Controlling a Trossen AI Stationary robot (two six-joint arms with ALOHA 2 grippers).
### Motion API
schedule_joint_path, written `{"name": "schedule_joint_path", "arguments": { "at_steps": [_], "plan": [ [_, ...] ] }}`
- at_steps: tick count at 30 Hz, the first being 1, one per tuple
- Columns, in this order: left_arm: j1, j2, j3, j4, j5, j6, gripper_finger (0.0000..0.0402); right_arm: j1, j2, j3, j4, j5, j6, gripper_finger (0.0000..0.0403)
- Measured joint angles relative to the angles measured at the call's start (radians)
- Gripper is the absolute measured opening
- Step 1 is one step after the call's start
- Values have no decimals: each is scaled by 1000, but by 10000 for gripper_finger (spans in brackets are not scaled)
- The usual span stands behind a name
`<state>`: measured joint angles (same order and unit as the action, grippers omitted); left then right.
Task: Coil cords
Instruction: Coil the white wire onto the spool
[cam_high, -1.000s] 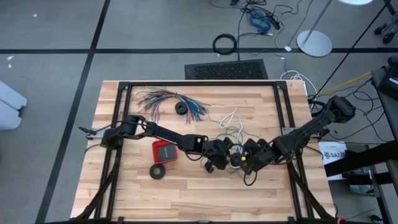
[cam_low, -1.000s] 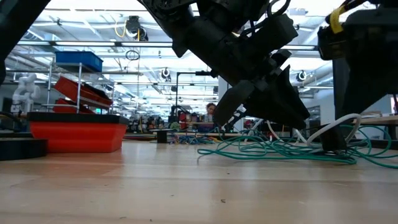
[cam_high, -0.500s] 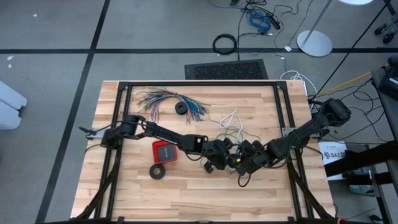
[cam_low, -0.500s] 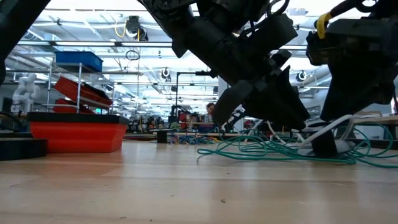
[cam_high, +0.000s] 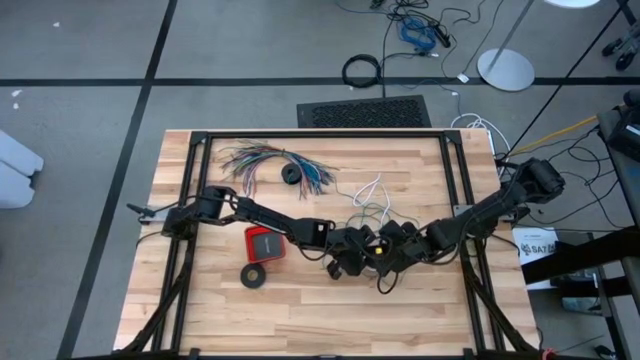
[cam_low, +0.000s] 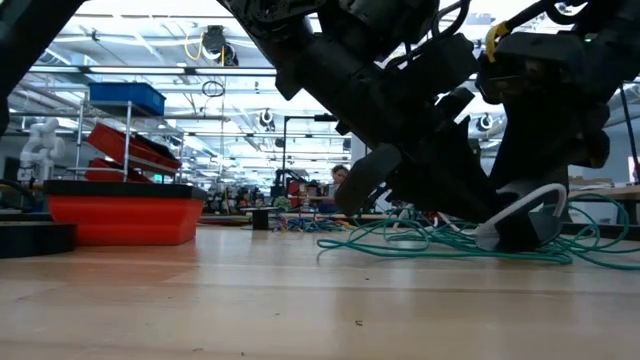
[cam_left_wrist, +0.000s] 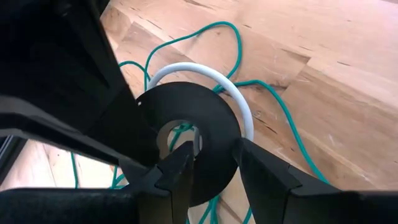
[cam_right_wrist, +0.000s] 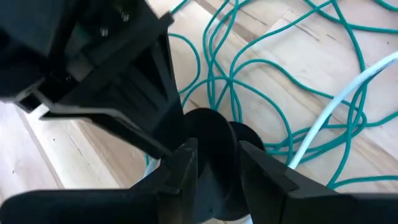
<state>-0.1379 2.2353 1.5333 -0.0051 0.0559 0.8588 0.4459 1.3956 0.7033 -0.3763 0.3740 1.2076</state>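
The teal-green wire (cam_low: 470, 243) lies as a loose tangle on the wooden table (cam_high: 300, 310), right of its middle, its loops spreading under and around both grippers. Through it runs the white cord (cam_left_wrist: 214, 84), which arcs along the edge of a flat black round piece (cam_left_wrist: 205, 134) with a hole at its centre.

The left gripper (cam_left_wrist: 211, 165) reaches in from the table's left and has its two dark fingers pressed on either side of that black round piece, holding it by the rim just above the tangle. The right gripper (cam_right_wrist: 217, 158) comes in from the right side and meets the left one over the same spot; its fingers are likewise clamped on the black round piece, with teal loops and the white cord lying just beyond. In the low view the white cord bends up in a hoop beneath the right arm, touching the table among the teal strands.

Farther left on the table sit a red case (cam_high: 265, 243) and, near it toward the front edge, a black ring (cam_high: 253, 275). At the back lies a fanned bundle of many-coloured wires (cam_high: 262, 160). No writing can be read on anything on the table.
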Motion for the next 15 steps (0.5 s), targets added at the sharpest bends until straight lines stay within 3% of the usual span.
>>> {"name": "schedule_joint_path", "arguments": {
  "at_steps": [11, 15],
  "plan": [
    [4, 2, -1, 2, -41, 38, 131, -2, 0, 0, 8, -4, 0, 100],
    [5, 2, -2, -5, -87, 38, 87, -2, 0, 0, 11, -2, -21, 100]
  ]
}}
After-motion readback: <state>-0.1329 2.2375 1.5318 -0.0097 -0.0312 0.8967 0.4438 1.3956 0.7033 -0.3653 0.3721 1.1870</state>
